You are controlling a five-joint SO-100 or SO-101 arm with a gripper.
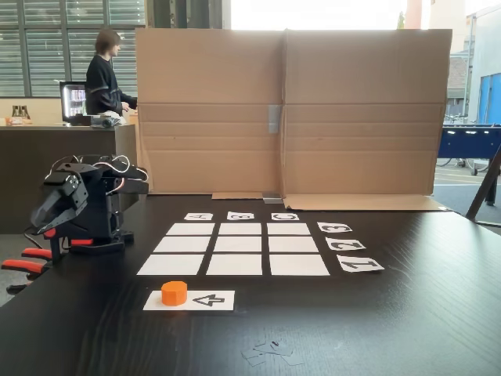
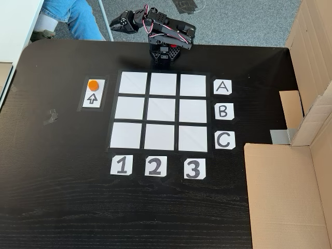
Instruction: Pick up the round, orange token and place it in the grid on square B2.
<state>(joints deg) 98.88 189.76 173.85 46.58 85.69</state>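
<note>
The token point(image 1: 174, 292) sits on the white arrow card point(image 1: 205, 300), at the end the arrow points toward, just outside the grid point(image 2: 161, 111) on the dark surface point(image 2: 62, 197). From above the token point(image 2: 93, 85) lies beside the row marked A, well apart from square B2 point(image 2: 161, 110), which is bare, as are the other eight squares. The arm is folded up at the surface's edge, its gripper point(image 1: 47, 213) hanging low and away from everything; the fingers hold nothing and are nearly closed. Nothing of the task looks begun. The token looks like a short, stiff plastic puck, light enough to skid or tip if nudged, and its faceted wall gives flat sides to bite on. I'd come straight down over it and close across its middle, low on the sides, squarely so it doesn't squirt out sideways. A person point(image 1: 103, 74) stands in the background behind the cardboard screen point(image 1: 290, 110).
</note>
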